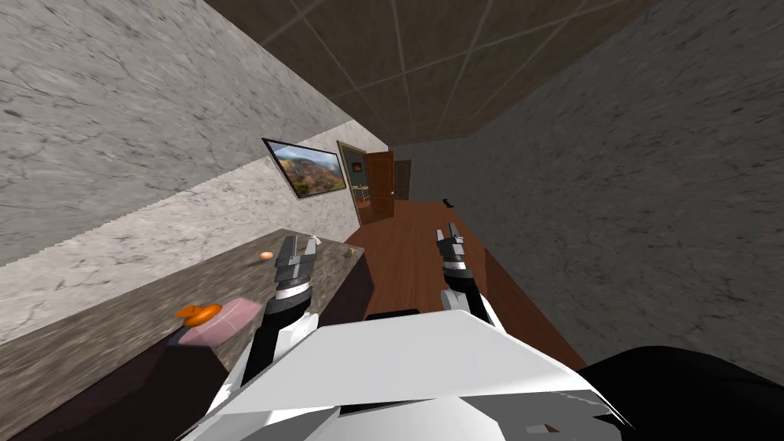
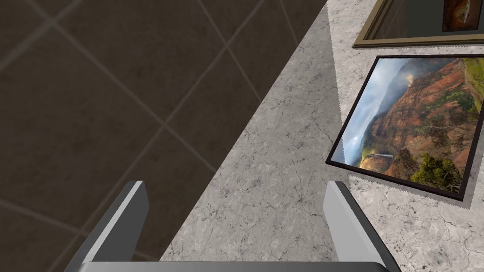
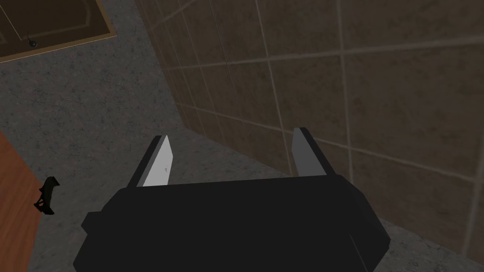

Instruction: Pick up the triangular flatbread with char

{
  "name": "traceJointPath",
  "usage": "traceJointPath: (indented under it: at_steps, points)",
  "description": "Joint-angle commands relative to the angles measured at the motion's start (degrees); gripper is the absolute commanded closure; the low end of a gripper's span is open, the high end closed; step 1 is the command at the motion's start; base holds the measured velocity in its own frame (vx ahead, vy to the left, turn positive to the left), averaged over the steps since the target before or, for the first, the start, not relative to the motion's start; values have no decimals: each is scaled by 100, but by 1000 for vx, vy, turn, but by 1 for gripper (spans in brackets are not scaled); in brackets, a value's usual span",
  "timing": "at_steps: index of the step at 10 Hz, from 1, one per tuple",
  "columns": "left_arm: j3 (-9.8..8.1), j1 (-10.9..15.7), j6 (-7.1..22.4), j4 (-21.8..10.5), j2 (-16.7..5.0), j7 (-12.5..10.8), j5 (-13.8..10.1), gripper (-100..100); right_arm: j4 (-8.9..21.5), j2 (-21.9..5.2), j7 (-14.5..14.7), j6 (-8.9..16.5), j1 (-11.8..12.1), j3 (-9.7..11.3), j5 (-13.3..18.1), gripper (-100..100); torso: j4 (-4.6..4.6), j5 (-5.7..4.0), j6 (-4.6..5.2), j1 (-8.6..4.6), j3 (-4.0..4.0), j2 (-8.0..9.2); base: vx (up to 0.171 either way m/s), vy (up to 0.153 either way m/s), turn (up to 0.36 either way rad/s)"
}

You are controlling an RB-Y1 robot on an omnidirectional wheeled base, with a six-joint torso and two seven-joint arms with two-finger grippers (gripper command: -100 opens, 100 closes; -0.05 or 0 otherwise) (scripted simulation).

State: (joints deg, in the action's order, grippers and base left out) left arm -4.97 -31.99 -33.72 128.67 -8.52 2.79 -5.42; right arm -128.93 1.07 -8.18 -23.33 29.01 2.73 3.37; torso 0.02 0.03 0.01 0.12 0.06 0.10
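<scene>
Stock at hand, head view with both wrist views

1. Left gripper point(image 1: 299, 243): raised over the far end of the counter. Fingers point(image 2: 127, 212) spread wide, nothing between them
2. Right gripper point(image 1: 446, 230): raised over the wooden floor point(image 1: 413, 268), well apart from the counter. Fingers point(image 3: 160, 165) spread, nothing between them
3. Counter point(image 1: 115, 337): long, with a mottled grey-brown stone top and dark sides, set along the pale wall on my left
4. Orange piece: not the task's flatbread. It lies on the near edge of the pink board, beside the left forearm and well short of the left gripper
5. Pink board point(image 1: 233, 315): flat on the counter top, near its front edge
6. Small orange round item point(image 1: 266, 255): on the counter, between the board and the left gripper
7. Flatbread: a small yellowish piece, taken for the task's thing, though its outline is too small to confirm. It lies at the counter's far corner
8. Landscape picture point(image 1: 310, 172): dark frame, on the pale wall past the counter
9. Brown door point(image 1: 380, 186): standing open at the passage's far end
10. Small black object point(image 1: 446, 202): on the floor by the dark wall
</scene>
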Motion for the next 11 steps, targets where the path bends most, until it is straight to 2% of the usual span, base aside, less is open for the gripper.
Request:
traceJointPath:
  at_steps: [1,7,8,11]
  points:
    - [-76,-98,118,-58,-217,73,3,-100,0,0,0,0,0,0,0,0,0,0,0,0,0,0,-27,35,-146]
    - [-498,-482,539,-524,-1138,319,-43,-100,0,0,0,0,0,0,0,0,0,1,0,6,-1,-2,-29,38,-212]
    - [-498,-482,539,-524,-1173,319,-43,-100,0,0,0,0,0,0,0,0,0,2,0,9,0,0,-20,36,-61]
    - [-665,-677,831,-729,-1693,425,-92,-100,0,0,0,0,0,0,0,0,-2,1,1,6,-6,-11,-8,33,-190]
